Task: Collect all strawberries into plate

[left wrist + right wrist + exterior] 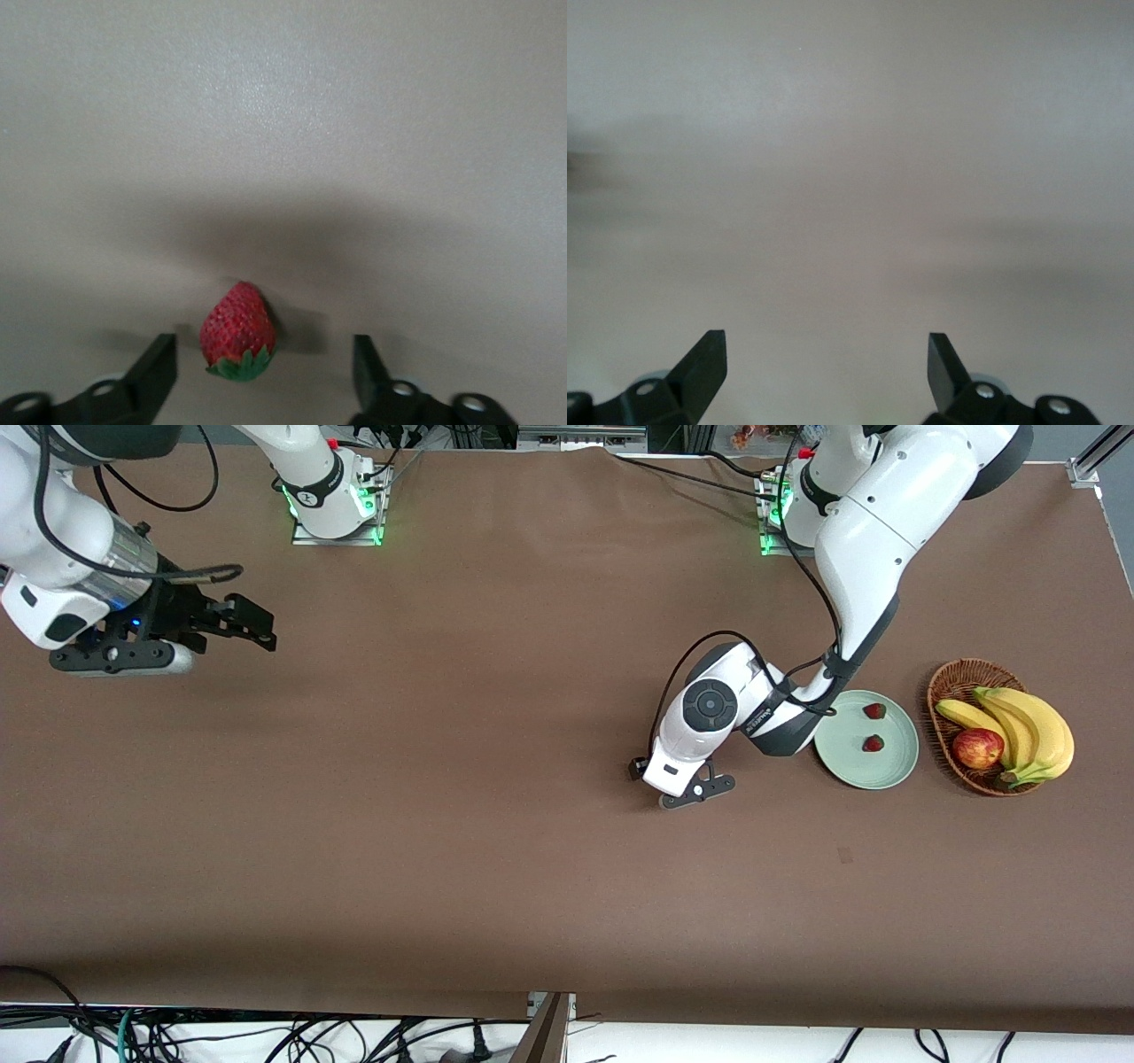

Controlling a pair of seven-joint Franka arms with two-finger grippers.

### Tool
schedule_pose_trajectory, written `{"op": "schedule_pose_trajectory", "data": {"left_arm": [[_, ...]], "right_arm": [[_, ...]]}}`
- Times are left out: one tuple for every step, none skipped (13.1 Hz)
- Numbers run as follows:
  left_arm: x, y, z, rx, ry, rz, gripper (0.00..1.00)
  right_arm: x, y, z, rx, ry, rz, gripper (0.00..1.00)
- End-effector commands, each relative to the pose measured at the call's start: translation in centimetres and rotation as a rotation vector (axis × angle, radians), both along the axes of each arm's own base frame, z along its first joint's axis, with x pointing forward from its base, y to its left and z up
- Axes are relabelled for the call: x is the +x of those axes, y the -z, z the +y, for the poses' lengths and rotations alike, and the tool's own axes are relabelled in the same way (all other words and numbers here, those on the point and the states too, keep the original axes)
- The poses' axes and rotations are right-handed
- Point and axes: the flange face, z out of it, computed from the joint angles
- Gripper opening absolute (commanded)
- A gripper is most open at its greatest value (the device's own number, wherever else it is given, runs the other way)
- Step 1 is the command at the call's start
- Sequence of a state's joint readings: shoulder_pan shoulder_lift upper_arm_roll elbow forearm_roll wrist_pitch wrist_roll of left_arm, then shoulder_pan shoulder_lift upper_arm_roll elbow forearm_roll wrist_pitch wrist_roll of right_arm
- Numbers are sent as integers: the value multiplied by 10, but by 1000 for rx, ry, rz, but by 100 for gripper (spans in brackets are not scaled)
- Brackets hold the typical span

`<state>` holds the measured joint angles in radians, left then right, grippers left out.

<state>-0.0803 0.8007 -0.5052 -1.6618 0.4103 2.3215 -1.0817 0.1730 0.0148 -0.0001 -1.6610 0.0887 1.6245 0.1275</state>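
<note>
Brown table [443,824]; only the left wrist view shows a strawberry [237,332] between the parted left gripper [264,372]; right gripper [827,367] waits, parted

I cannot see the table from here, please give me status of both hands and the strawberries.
Left hand low on table, fingers open around third strawberry, not touching. Right hand open, waiting over bare table. Two strawberries on plate. Nothing in the way.

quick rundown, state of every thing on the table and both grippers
left gripper: open, low over the table, fingers either side of the third strawberry
third strawberry: on the table, ungripped
two strawberries: on the plate
plate: beside the basket
basket: holds bananas and apple
right gripper: open, empty, waiting
</note>
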Motion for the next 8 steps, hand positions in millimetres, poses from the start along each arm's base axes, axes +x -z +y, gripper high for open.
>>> {"op": "schedule_pose_trajectory", "data": {"left_arm": [[3,-4,-4,7,-17,-4,28],[3,-2,-3,9,-16,-3,28],[3,-1,-2,8,-17,0,26],[3,-2,-3,8,-18,-1,18],[3,-2,-2,10,-21,0,11],[4,-4,-2,9,-22,-2,5],[6,-10,0,13,-22,-6,5],[11,-23,7,32,-26,-1,5]], "right_arm": [[-6,-2,-4,-11,-53,-18,100],[-5,-3,-6,-25,-55,-21,100],[-5,-4,-6,-42,-61,-27,100],[-5,-9,-6,-49,-64,-36,100],[-3,-11,-7,-54,-63,-43,100],[-2,-15,-9,-72,-66,-52,100],[0,-16,-10,-90,-68,-59,100],[3,-23,-13,-83,-66,-73,100]]}}
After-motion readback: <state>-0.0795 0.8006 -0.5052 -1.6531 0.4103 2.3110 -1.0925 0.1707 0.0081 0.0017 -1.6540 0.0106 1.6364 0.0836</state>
